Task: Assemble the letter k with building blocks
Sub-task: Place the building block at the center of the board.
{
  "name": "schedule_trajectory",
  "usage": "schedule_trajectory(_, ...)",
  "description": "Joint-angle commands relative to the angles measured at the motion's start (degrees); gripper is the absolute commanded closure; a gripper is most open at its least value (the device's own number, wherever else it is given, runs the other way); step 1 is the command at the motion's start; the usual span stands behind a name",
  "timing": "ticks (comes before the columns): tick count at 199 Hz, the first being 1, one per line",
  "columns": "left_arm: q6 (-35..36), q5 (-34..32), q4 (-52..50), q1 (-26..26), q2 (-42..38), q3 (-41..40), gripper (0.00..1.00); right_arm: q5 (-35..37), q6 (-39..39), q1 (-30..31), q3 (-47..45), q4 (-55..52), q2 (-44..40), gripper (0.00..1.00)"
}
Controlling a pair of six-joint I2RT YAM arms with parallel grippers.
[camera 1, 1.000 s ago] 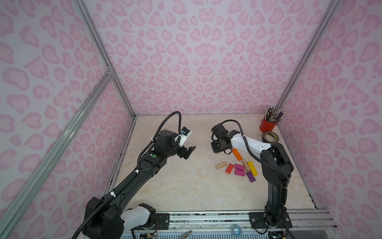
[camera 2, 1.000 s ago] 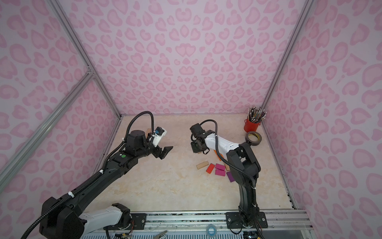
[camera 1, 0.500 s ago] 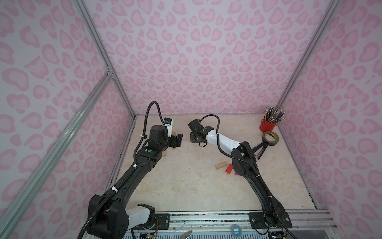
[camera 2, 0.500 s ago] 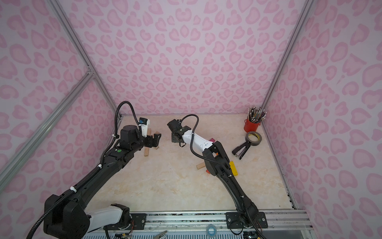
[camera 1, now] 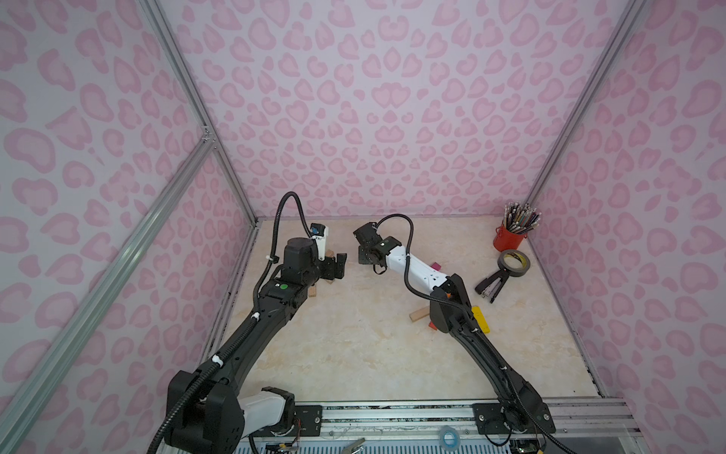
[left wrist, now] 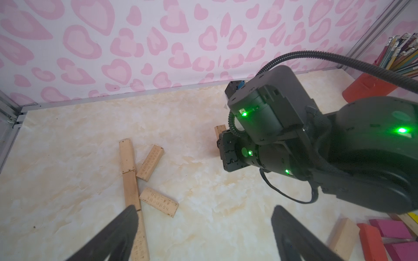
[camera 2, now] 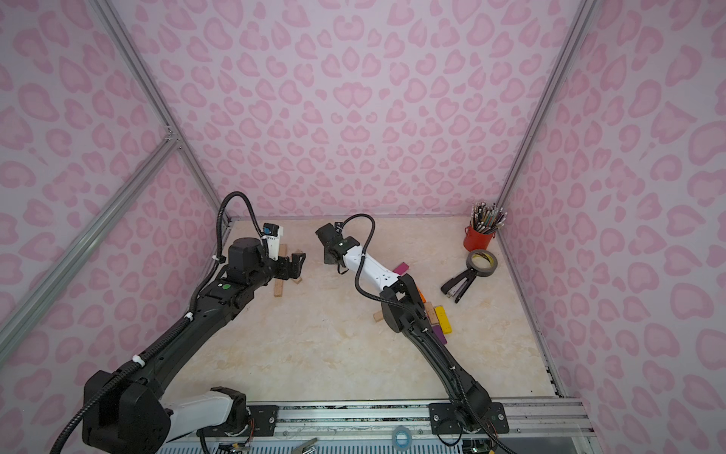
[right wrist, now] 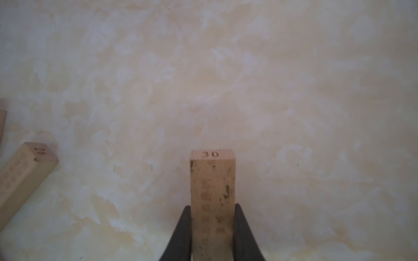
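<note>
Right wrist view: plain wooden block (right wrist: 212, 176) pinched lengthwise in right gripper (right wrist: 212, 205), long axis pointing downward, partly laid K blocks (left wrist: 131, 189) just leftward, beneath empty, wide-spread left gripper (left wrist: 204, 208).

The desk (camera 1: 353, 353) is bare across its middle and front, but plain wooden blocks (left wrist: 127, 156) clutter the far left, coloured blocks (camera 2: 444, 320) lie under the right arm (camera 2: 369, 271), and a red cup (camera 1: 508, 239), tape roll (camera 1: 514, 263) and stapler (camera 1: 491, 285) fill the far right corner.
</note>
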Motion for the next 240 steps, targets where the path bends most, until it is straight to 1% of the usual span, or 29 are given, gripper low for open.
schedule_trajectory(1,0.68,0.29,0.42,0.33,-0.58,0.34,0.06,-0.75,-0.05,0.04,0.05,-3.47,1.99,0.74)
schedule_trajectory(33,0.81,0.38,0.59,0.64,-0.91,0.16,0.06,-0.93,0.99,-0.13,0.07,-3.44,2.14,0.7)
schedule_trajectory(47,0.85,0.47,0.51,0.69,-0.93,0.17,0.06,-1.02,1.26,-0.21,0.12,-3.43,1.97,0.67)
schedule_trajectory(143,1.01,0.65,0.42,1.13,-1.06,0.05,0.06,-1.08,6.67,-0.49,-0.21,-4.62,1.02,0.7)
schedule_trajectory(184,1.03,0.73,0.33,1.31,-1.08,-0.01,0.06,-1.19,6.93,-0.49,-0.12,-4.62,0.95,0.69)
schedule_trajectory(205,1.03,0.73,0.33,1.48,-1.07,-0.07,0.06,-1.62,6.42,-0.49,-0.17,-4.27,0.56,0.66)
schedule_trajectory(240,1.18,1.25,0.39,1.56,-0.95,-0.16,0.06,-1.98,4.92,-0.49,-0.12,-3.96,-1.54,0.54)
